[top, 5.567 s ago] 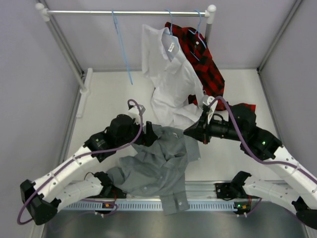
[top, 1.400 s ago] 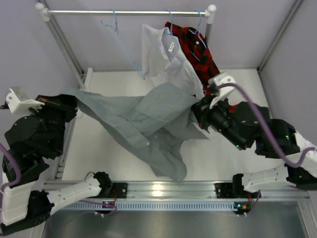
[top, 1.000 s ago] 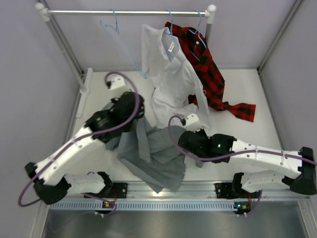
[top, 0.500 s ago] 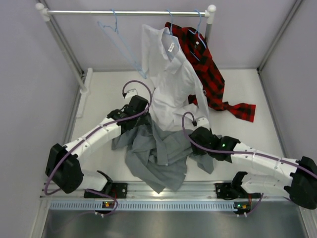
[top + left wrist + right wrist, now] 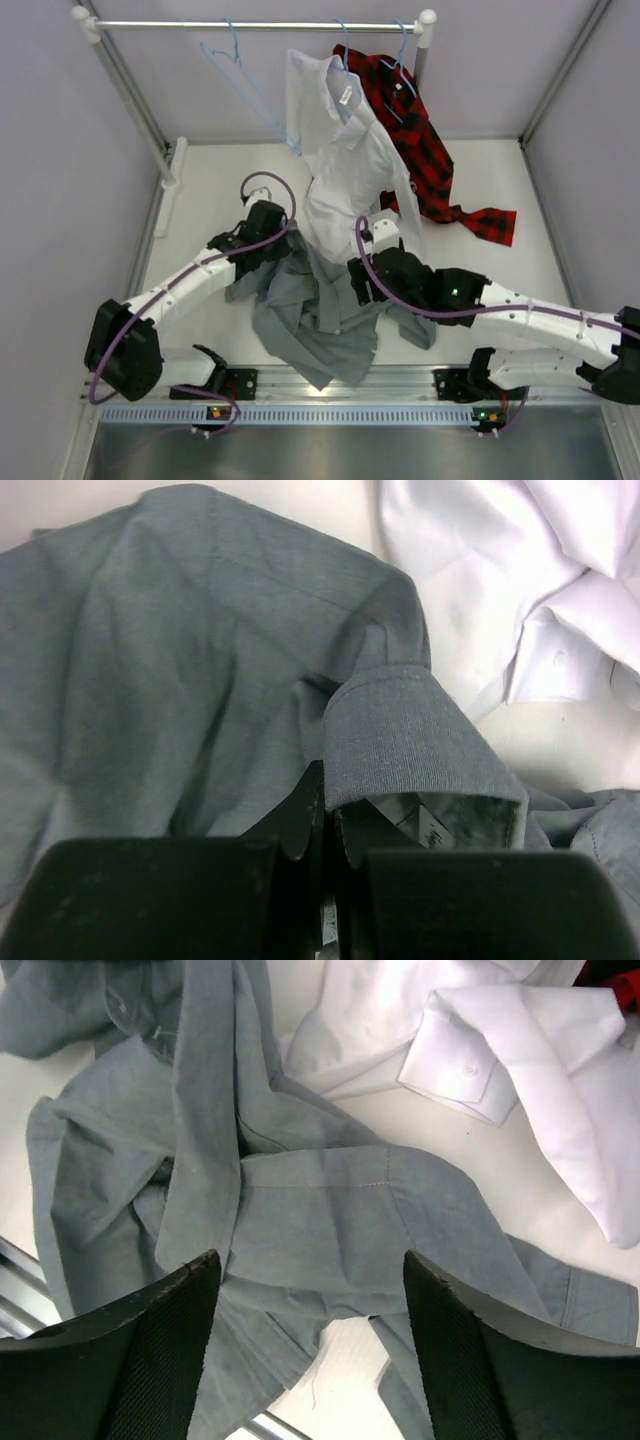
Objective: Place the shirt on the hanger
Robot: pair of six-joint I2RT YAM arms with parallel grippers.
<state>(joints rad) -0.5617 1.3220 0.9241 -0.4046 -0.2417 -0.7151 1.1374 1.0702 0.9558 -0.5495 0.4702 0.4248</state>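
Note:
The grey shirt (image 5: 320, 325) lies crumpled on the white table between both arms. My left gripper (image 5: 283, 250) is at its upper left edge; in the left wrist view the gripper (image 5: 328, 800) is shut on a folded edge of the shirt (image 5: 400, 730). My right gripper (image 5: 358, 282) hovers over the shirt's right side. In the right wrist view it (image 5: 310, 1300) stands open above the shirt (image 5: 330, 1210), nothing between its fingers (image 5: 170, 1350). The light-blue hanger (image 5: 250, 90) hangs bare on the rail at the back left.
A white shirt (image 5: 345, 160) and a red-and-black plaid shirt (image 5: 415, 130) hang from the rail (image 5: 250, 25), their lower parts resting on the table close behind the grippers. A plaid sleeve (image 5: 485, 222) lies at the right. An aluminium rail (image 5: 320, 385) lines the near edge.
My right gripper has opened and let go of the grey shirt, which now lies slack on the table. The left gripper has shut and shifted slightly toward the white shirt.

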